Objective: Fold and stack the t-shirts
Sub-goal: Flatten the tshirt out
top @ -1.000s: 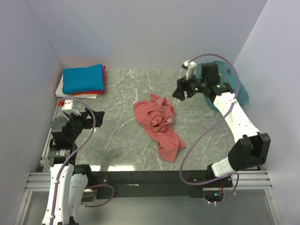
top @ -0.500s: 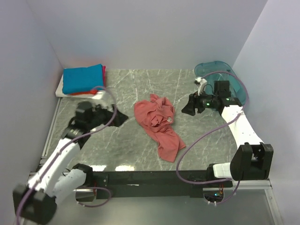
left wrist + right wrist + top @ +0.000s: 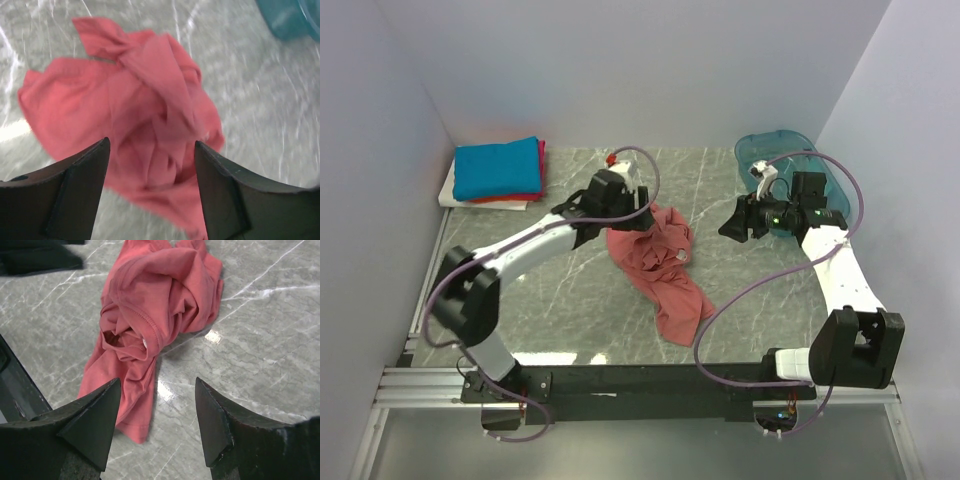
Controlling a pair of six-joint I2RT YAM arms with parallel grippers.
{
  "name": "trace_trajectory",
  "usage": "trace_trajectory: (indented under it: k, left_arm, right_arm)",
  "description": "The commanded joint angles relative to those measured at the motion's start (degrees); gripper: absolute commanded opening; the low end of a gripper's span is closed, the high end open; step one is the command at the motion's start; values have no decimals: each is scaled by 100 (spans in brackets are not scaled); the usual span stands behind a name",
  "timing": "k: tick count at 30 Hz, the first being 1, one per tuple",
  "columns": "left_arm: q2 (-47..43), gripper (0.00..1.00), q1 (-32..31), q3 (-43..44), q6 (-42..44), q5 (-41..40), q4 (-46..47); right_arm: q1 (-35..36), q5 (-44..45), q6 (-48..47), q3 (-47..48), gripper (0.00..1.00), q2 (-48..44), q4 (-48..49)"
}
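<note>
- Salmon-pink t-shirt (image 3: 655, 265) lies crumpled mid-bench, unfolded, bunched at the far end, with one tail trailing toward the near right.
- Bench (image 3: 570, 300) is grey marble-look. The shirt lies flat on it and no part is lifted.
- Left end effector (image 3: 634, 218) is reached across to the shirt's far-left edge and overlaps it in the top view.
- Left wrist view: end effector (image 3: 150, 145) is open, fingers (image 3: 80, 180) spread wide, nothing between them. The shirt (image 3: 150, 100) fills the gap beneath. The frame is blurred, but the tips are above the cloth, not touching it.
- Right end effector (image 3: 730, 228) is right of the shirt, clear of it, pointing at it.
- Right wrist view: end effector (image 3: 157, 382) is open, fingers (image 3: 90, 425) apart and empty. The shirt (image 3: 150, 310) sits ahead of the tips, collar seam and a small white label showing in the bunch.
- Folded stack is in the far-left corner, well apart from the pink shirt: blue t-shirt (image 3: 498, 167) on top, red t-shirt (image 3: 515, 197) under it, white t-shirt (image 3: 449, 191) showing at the left edge.
- Teal bin (image 3: 775, 148) is in the far-right corner, behind the right arm's wrist. Its corner shows at top right of the left wrist view (image 3: 290, 20).
- Neither end effector grips anything.
</note>
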Motion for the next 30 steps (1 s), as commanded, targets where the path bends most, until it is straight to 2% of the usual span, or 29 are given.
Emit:
trace_trajectory:
  k: [1, 6, 16, 18, 22, 24, 25, 26, 27, 30]
  left_arm:
    - [433, 73, -117, 784, -857, -719, 83]
    - [935, 69, -310, 1197, -1281, -1292, 207]
    - [2208, 62, -390, 2138, -1510, -1037, -320]
    - [2315, 55, -390, 2253, -1545, -1019, -400]
    - [2412, 54, -416, 2218, -1563, -958, -400]
    - [2447, 41, -416, 2244, -1528, -897, -374]
    - [2473, 30, -416, 2270, -1519, -861, -374]
    - [2474, 8, -416, 2340, -1493, -887, -382]
    - [2447, 1, -416, 2393, -1414, -975, -409]
    - [2001, 0, -416, 2446, -1081, -1633, -330]
  right_arm:
    - [-8, -98, -14, 42, 67, -58, 37]
    - [-8, -159, -76, 78, 67, 30, -51]
    - [-8, -150, -120, 51, 67, 56, -42]
    - [-8, -142, -137, 60, 66, 82, -60]
    - [-8, -185, -173, 86, 66, 153, -121]
    - [1, -185, -199, 86, 66, 197, -139]
    - [1, -185, -208, 95, 66, 223, -165]
    - [9, -177, -208, 104, 66, 241, -183]
    - [10, -185, -225, 113, 66, 276, -200]
    - [115, -264, -417, 191, 66, 398, -402]
